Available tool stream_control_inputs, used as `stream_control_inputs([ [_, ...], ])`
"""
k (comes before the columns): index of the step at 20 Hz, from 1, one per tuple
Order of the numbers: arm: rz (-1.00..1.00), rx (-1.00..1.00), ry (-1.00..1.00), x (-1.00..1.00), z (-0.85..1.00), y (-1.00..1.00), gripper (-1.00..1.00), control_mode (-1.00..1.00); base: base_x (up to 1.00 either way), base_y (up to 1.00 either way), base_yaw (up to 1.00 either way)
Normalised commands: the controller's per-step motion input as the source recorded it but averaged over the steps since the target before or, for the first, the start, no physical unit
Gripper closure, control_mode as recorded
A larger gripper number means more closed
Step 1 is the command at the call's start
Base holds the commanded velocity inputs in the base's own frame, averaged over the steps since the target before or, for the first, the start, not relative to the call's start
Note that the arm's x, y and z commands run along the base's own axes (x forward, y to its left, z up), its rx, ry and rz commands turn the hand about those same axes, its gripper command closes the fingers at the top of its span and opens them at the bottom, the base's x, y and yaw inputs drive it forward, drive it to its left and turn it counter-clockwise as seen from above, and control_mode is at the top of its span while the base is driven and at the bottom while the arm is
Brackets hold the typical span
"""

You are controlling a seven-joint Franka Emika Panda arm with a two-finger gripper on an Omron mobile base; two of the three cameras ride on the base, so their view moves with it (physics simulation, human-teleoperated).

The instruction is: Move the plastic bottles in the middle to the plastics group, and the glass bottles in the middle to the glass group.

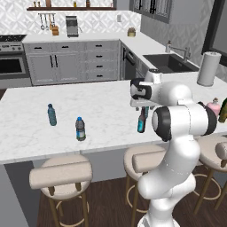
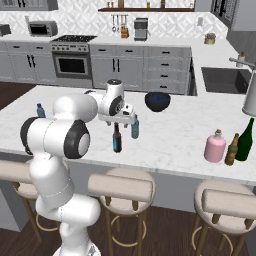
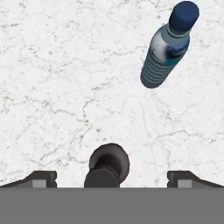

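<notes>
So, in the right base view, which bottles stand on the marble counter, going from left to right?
small blue-capped water bottle → dark bottle with a teal lower part → clear pale-blue water bottle → squat pink bottle → slim brown bottle → olive-green glass bottle

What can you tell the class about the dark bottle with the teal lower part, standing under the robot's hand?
The dark bottle is slim, with a brown neck, dark cap and bright teal lower body that looks like glass. It stands upright on the white marble counter, near the front edge, beside a clear blue-capped water bottle. The gripper hangs above it with jaws open, nothing gripping it.
</notes>
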Motion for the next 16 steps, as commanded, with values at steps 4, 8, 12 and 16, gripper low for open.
stream_control_inputs([
  [4,0.00,0.00,-0.02,0.02,-0.04,0.03,-1.00,-1.00,0.00,0.00,0.00],
  [8,0.00,0.00,0.00,0.00,-0.08,0.06,-1.00,-1.00,0.00,0.00,0.00],
  [12,0.00,0.00,0.00,0.01,-0.09,0.06,-1.00,-1.00,0.00,0.00,0.00],
  [16,0.00,0.00,0.00,0.06,-0.08,0.02,-1.00,-1.00,0.00,0.00,0.00],
])
